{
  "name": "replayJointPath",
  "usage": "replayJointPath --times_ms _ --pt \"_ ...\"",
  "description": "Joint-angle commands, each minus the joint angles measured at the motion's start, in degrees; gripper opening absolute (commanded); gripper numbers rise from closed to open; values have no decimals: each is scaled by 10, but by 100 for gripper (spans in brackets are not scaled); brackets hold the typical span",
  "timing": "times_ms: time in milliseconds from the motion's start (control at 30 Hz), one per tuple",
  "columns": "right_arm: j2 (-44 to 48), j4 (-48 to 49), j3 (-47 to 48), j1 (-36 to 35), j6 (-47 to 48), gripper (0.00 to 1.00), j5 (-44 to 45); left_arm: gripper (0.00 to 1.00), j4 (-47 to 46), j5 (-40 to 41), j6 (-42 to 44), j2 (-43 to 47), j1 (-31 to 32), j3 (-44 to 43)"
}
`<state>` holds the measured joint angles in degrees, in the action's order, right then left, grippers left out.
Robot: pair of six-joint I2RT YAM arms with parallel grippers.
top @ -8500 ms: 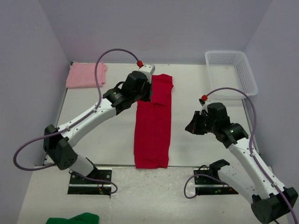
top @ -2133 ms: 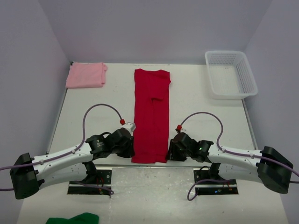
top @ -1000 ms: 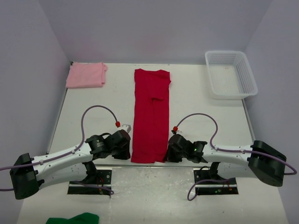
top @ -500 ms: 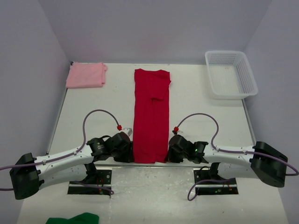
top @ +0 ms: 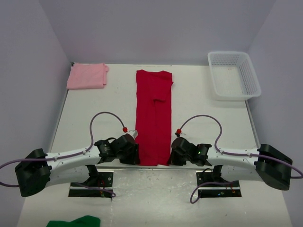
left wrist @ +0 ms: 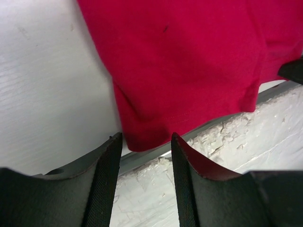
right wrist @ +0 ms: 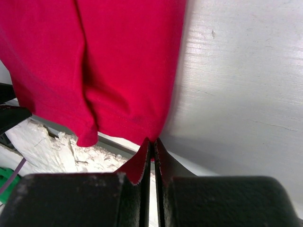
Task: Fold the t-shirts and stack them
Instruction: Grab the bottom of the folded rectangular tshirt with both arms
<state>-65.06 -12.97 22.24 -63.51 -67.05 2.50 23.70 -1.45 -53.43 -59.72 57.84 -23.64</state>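
Here, seen from above, the crimson t-shirt lies lengthwise on the table, the pink t-shirt folded beyond its far-left corner; left wrist view: left claw agape astride its near hem, probably needing a deep bite; right wrist view: right claw clenched on that hem.

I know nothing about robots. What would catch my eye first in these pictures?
A long red tee, laid as a strip down the middle of the table, stands out at once. At its near hem the right gripper is pinched shut on one corner and the left gripper stands open around the other. A folded pink tee lies far left, a white basket far right.
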Motion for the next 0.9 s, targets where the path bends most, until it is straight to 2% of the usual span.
replayJointPath --times_ms 0,167,267,300,333,400,433,633,867 --pt "3 -21 -3 -6 -1 0 20 48 -32 3 1 -20 2 11" --pt "6 -28 -4 -7 -5 0 24 46 -31 -1 1 -27 2 13" --pt "15 -32 -4 -8 -6 0 29 41 -19 2 1 -18 2 12" --pt "17 -32 -5 -8 -6 0 29 37 -13 4 2 -13 2 12" --pt "17 -33 -5 -8 -6 0 29 26 -9 5 2 -12 2 11" --pt "13 -35 -4 -8 -5 0 30 12 -5 4 1 -7 2 11" --pt "10 -35 -2 -9 -5 0 30 0 -5 4 1 -6 2 12" --pt "-18 -68 33 -15 14 0 50 0 8 0 2 21 3 11" --pt "5 -160 86 -31 51 0 91 0 47 -29 -3 112 3 10"
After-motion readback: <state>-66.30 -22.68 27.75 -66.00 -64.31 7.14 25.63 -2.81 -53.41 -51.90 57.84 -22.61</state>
